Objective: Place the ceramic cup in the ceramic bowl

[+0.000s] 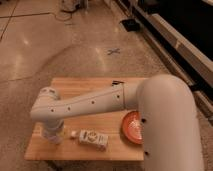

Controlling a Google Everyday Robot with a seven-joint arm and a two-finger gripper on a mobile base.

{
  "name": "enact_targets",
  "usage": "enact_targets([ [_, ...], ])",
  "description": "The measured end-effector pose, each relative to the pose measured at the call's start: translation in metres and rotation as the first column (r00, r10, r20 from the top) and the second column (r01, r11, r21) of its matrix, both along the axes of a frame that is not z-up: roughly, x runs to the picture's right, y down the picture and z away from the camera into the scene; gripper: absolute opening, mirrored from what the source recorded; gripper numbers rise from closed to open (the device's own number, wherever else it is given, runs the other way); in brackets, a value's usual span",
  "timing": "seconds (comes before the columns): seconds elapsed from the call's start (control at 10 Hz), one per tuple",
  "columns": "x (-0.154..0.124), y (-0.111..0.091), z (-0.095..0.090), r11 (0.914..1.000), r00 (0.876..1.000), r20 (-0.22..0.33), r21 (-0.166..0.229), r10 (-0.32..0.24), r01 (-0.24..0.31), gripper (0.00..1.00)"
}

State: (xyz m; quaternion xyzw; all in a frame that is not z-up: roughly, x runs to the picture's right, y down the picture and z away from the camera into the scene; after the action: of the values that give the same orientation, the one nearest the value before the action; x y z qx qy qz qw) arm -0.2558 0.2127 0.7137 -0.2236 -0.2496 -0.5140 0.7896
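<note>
My arm reaches across the wooden table (75, 150) from the right. Its wrist bends down at the left, and the gripper (53, 135) hangs low over the table's front left part. The ceramic cup is partly hidden behind the gripper and wrist there; I can still make it out below them. The orange-red ceramic bowl (131, 128) sits at the front right of the table, with its right side covered by my arm's thick white shell.
A white printed carton (94, 139) lies on its side just right of the gripper, with a small white round bit (73, 133) between them. A small dark object (116, 82) shows at the table's far edge. Speckled floor surrounds the table.
</note>
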Motion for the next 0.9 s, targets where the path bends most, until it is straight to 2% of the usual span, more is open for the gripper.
enact_targets([
  [0.3,-0.005,0.000,0.006,0.9992,0.999,0.005,0.012,0.039,-0.039,0.33],
  [0.6,0.005,-0.012,-0.004,0.9932,0.993,0.005,-0.002,0.116,-0.116,0.04],
  [0.7,0.014,-0.019,-0.009,0.9894,0.989,-0.001,-0.006,0.145,-0.145,0.00],
  [0.9,0.053,-0.043,-0.022,0.9689,0.969,-0.030,-0.004,0.247,-0.247,0.00],
])
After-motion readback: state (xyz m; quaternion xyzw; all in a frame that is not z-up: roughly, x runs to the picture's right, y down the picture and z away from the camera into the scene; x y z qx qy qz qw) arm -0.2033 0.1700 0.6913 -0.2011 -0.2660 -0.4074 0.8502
